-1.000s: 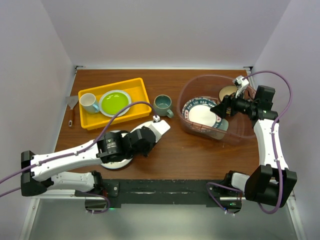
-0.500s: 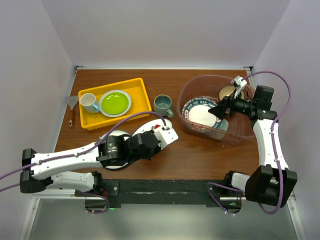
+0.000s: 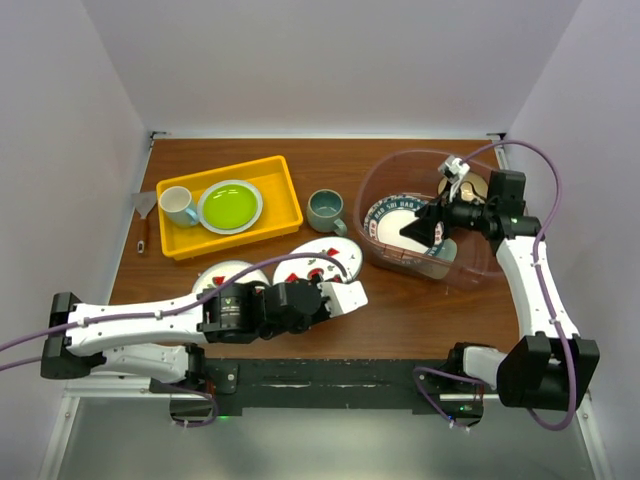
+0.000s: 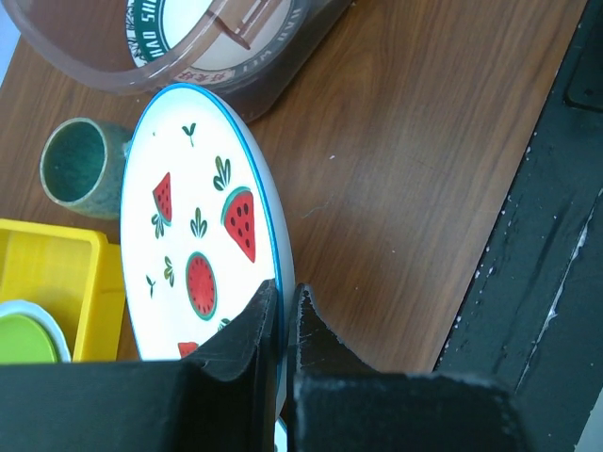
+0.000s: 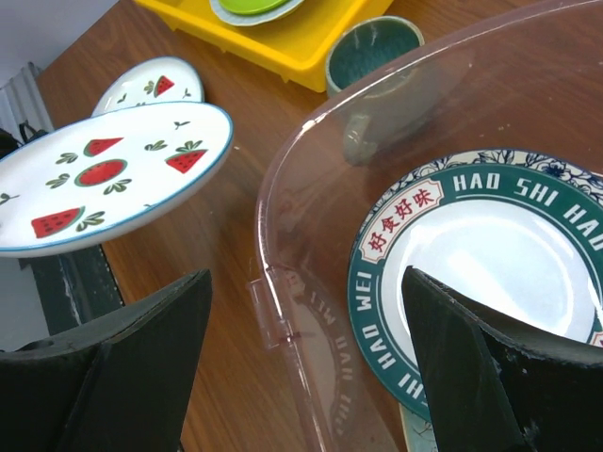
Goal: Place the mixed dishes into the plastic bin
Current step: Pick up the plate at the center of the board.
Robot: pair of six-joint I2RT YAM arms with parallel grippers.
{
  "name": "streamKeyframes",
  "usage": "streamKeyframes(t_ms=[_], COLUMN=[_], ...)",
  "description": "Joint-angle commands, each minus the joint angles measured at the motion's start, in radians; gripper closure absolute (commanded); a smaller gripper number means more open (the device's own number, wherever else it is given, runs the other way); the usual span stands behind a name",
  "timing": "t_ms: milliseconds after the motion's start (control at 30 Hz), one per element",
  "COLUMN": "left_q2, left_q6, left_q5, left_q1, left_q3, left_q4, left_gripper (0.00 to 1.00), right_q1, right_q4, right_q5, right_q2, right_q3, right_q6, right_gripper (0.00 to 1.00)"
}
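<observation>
Left gripper clamped on a watermelon plate's rim; right gripper spread wide.
The held plate hangs lower centre in the top view, tilted above the table, left of the plastic bin; a blue-patterned plate lies inside the bin under the right gripper.
</observation>
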Motion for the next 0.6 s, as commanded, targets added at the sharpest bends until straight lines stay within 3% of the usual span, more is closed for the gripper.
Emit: streamKeyframes(t_ms=[0, 233, 567], left_q2=[-0.020, -0.022, 0.007], left_q6=[0.096, 0.116, 0.116], left_q5=[-0.089, -0.135, -0.230], left_q1=[-0.032, -0.066, -0.129], left_q3=[-0.005, -0.051, -0.075], left_q4=[0.158, 0.221, 0.273], left_gripper=[1.00, 1.00, 1.00], right_q1=[0.015, 0.027, 0.025], right_q4=[-0.073, -0.248, -0.276], right_q5=[-0.015, 0.002, 0.000], right_q2=[0.013, 0.019, 0.013], right_q3=[0.088, 0.170, 0.202], right_q6=[-0.061, -0.151, -0.123], right_gripper=[0.14, 0.12, 0.09])
